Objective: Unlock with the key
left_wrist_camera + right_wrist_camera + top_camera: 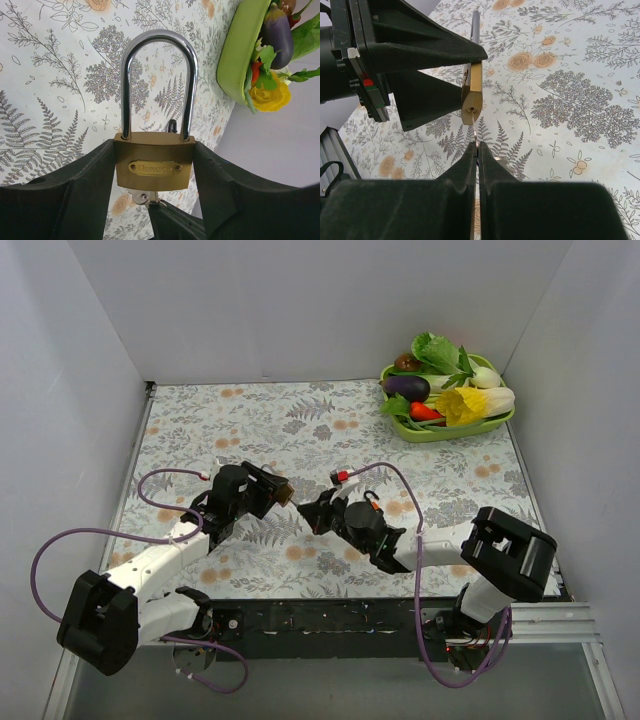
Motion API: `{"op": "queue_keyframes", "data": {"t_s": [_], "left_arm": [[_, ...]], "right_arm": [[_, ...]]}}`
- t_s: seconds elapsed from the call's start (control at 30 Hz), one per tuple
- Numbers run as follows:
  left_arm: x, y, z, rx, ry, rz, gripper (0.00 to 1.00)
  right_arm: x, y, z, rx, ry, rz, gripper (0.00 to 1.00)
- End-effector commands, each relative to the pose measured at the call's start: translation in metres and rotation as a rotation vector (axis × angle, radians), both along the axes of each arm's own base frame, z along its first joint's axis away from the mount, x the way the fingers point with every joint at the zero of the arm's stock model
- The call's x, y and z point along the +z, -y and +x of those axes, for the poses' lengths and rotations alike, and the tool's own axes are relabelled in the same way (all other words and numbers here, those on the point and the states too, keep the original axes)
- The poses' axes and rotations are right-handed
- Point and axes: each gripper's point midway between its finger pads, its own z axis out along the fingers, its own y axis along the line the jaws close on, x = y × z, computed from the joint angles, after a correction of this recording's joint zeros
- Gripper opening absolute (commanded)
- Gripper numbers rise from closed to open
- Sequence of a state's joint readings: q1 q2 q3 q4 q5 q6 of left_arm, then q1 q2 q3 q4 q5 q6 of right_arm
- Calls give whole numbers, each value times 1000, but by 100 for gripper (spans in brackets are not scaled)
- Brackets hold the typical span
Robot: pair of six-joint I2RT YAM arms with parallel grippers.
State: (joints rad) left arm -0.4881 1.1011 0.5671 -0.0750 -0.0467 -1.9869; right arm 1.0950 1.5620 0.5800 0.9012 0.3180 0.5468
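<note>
A brass padlock [154, 160] with a closed steel shackle [159, 75] is held above the table. My left gripper [152, 170] is shut on its body, one finger on each side. In the top view the padlock [283, 490] is between both arms. My right gripper [477, 146] is shut on a thin silver key [476, 131]. The key's blade runs into the keyhole on the padlock's underside [471, 107]. In the left wrist view the key [142, 198] pokes out below the lock, with the right gripper's tip under it.
A green tray [445, 430] of toy vegetables sits at the far right corner, also in the left wrist view [240, 50]. White walls enclose the floral tablecloth [330, 430]. Purple cables loop by both arms.
</note>
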Motion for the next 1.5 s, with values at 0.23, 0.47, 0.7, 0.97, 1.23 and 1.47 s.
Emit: {"op": "queue_keyframes", "data": {"t_s": [0.23, 0.47, 0.7, 0.97, 1.23, 1.47], "left_arm": [[75, 36, 5, 288, -293, -802, 0], [72, 37, 3, 282, -301, -797, 0], [70, 33, 2, 289, -278, -770, 0], [73, 24, 7, 305, -207, -670, 0], [66, 23, 4, 299, -213, -640, 0], [66, 25, 4, 283, -207, -622, 0]], "right_arm": [[33, -18, 9, -64, 59, 120, 1], [51, -17, 17, -97, 111, 120, 1], [65, -6, 13, -99, 121, 104, 1], [62, -4, 6, -29, 56, 47, 1], [62, 5, 16, -36, 40, -1, 1], [67, -5, 18, -2, 42, 6, 1]]}}
